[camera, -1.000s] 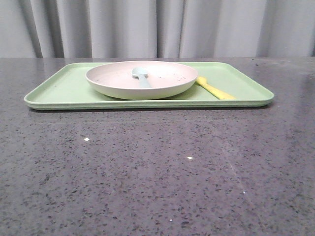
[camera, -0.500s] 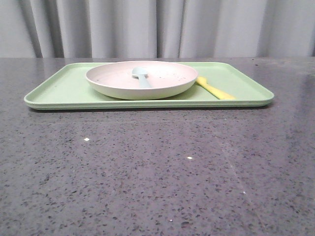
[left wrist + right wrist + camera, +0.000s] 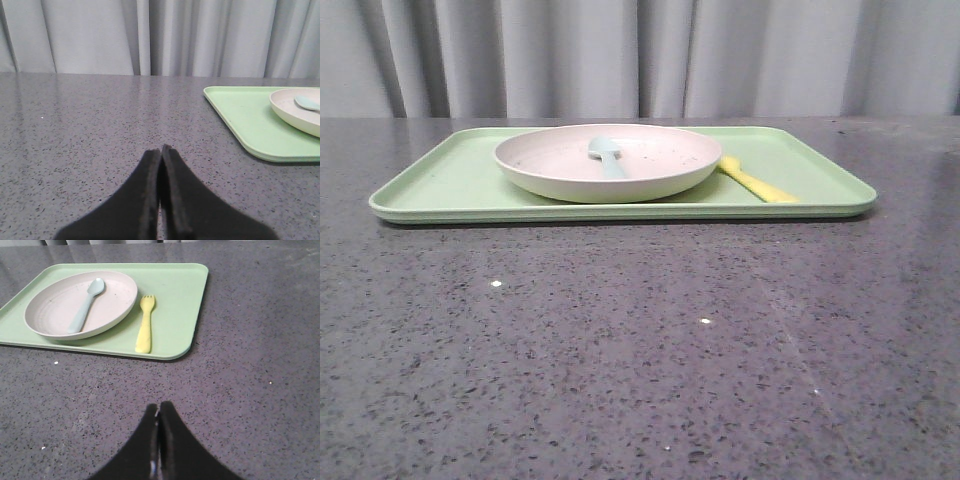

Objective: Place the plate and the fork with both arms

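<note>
The pale pinkish-cream plate (image 3: 650, 165) sits on the light green tray (image 3: 450, 185) near its middle. It also shows in the right wrist view (image 3: 55, 312) and, partly cut off, in the left wrist view (image 3: 290, 107). The yellow fork (image 3: 757, 181) lies flat on the tray just right of the plate; the right wrist view shows the fork (image 3: 145, 326) whole, tines away from me. My left gripper (image 3: 161, 149) is shut and empty over bare table left of the tray. My right gripper (image 3: 160, 406) is shut and empty over bare table short of the tray. Neither gripper shows in the front view.
A pale blue-grey spoon (image 3: 608, 153) lies in the plate, also shown in the right wrist view (image 3: 86, 305). The tray (image 3: 175, 295) stands on a dark speckled stone table (image 3: 640, 340). Grey curtains (image 3: 640, 55) hang behind the table's far edge.
</note>
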Available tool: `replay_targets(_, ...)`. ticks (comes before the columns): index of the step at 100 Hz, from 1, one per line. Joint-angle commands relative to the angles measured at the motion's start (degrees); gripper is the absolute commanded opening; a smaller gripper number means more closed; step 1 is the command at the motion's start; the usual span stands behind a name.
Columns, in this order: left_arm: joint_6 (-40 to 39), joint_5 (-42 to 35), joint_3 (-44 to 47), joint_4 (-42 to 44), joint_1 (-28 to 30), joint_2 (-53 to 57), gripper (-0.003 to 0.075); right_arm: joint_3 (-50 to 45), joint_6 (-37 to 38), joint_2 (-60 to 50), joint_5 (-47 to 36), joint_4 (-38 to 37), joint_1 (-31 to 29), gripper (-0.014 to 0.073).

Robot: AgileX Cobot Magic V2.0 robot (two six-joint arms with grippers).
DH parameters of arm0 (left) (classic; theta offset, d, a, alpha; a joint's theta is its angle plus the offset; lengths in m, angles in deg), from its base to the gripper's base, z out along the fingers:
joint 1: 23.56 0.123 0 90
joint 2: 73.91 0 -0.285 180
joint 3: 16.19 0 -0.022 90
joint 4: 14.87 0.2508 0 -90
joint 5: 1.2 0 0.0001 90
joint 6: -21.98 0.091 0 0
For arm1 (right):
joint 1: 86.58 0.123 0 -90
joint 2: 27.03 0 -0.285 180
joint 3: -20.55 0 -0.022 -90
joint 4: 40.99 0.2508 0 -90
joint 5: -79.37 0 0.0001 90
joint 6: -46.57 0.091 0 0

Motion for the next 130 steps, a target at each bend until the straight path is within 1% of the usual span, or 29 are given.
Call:
replay_targets(1, -0.4, -3.8, 0.7, 0.1, 0.2, 1.8, -0.0020, 1.5, -0.5, 0.3, -4.0, -0.8, -0.2, -0.0068)
replay_targets(76, -0.4, -3.8, 0.7, 0.1, 0.2, 1.8, -0.0020, 1.5, -0.5, 0.3, -4.0, -0.8, -0.2, -0.0068)
replay_targets(91, -0.4, -3.8, 0.7, 0.1, 0.2, 1.8, -0.0020, 1.5, -0.6, 0.3, -4.0, -3.5, -0.2, -0.0068)
replay_targets(104, -0.4, -3.8, 0.7, 0.1, 0.2, 1.8, -0.0020, 1.2, -0.6, 0.3, -4.1, -3.5, -0.2, -0.0068)
replay_targets(118, -0.4, -3.8, 0.7, 0.1, 0.2, 1.8, -0.0020, -0.8, -0.6, -0.2, -7.1, -4.8, -0.4, -0.0068)
replay_targets(130, -0.4, -3.8, 0.7, 0.1, 0.2, 1.8, -0.0020, -4.1, -0.6, -1.6, -14.4, -5.9, -3.0, -0.0068)
